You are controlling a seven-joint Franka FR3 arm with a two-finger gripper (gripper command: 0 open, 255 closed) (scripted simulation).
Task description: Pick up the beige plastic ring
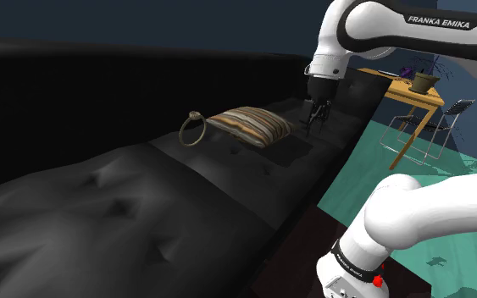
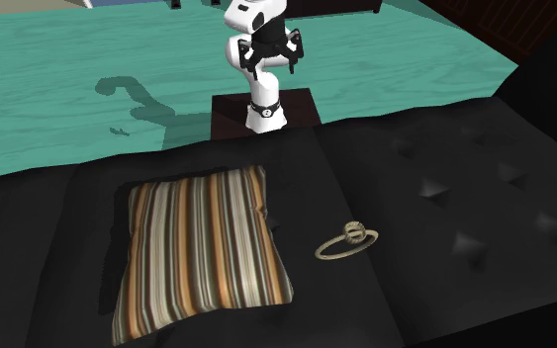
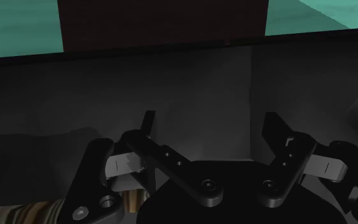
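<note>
Ring (image 1: 194,129): beige, on black sofa (image 1: 101,195), just beside striped pillow (image 1: 249,125), on the shoulder view's left of it.
Gripper (image 1: 316,118): above sofa at pillow's opposite side, well apart from ring; fingers spread wide, nothing between them.

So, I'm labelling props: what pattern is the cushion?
The cushion has brown, orange and cream stripes, clearest in the second exterior view.

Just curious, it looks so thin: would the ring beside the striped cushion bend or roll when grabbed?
Probably stiff: the ring keeps a clean hoop shape. Likely light, being so thin. Its small knob should hinder rolling on the black seat.
</note>
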